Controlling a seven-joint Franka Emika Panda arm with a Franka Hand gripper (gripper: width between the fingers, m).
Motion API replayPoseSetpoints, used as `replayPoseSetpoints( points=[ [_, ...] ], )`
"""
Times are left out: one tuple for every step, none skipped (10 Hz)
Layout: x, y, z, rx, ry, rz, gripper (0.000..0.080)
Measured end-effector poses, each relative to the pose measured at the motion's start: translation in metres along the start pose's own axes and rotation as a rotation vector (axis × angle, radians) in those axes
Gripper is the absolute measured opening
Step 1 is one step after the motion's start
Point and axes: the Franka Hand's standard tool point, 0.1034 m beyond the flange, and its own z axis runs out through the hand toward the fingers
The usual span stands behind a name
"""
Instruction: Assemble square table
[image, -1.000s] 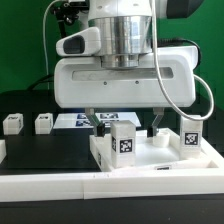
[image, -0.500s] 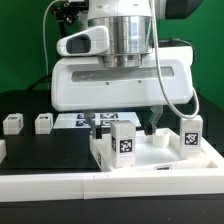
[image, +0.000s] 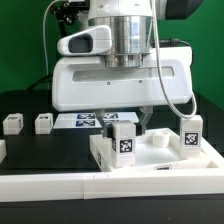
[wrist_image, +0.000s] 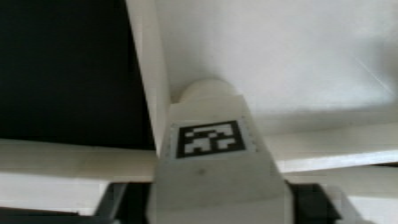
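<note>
Hand (image: 125, 122) narrows since a second ago around upright white tagged plastic leg (image: 123, 143) on flat white square top (image: 158, 160); grip cannot be told. Second leg (image: 190, 133) stands nearby.

A robotics lab: black table (image: 50, 155), green backdrop (image: 20, 45), tag-printed marker board (image: 78, 121).

The exterior camera sat low and close in front of the arm (image: 120, 40), looking level across the black table (image: 40, 152). The wrist camera looked steeply down from very near. Both views shared the tagged leg (image: 123, 143) standing on the square top (image: 165, 158).
</note>
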Motion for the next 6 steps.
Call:
replayPoseSetpoints(
  points=[
    [0.0000, 0.0001, 0.0000, 0.000, 0.000, 0.016, 0.0289],
    [0.0000, 0.0002, 0.0000, 0.000, 0.000, 0.015, 0.0289],
    [0.0000, 0.0000, 0.0000, 0.001, 0.000, 0.039, 0.0289],
    [0.0000, 0.0005, 0.0000, 0.002, 0.000, 0.126, 0.0289],
    [0.0001, 0.0007, -0.0001, 0.002, 0.002, 0.209, 0.0289],
    [0.0001, 0.0008, -0.0001, 0.001, 0.004, 0.314, 0.0289]
  ],
)
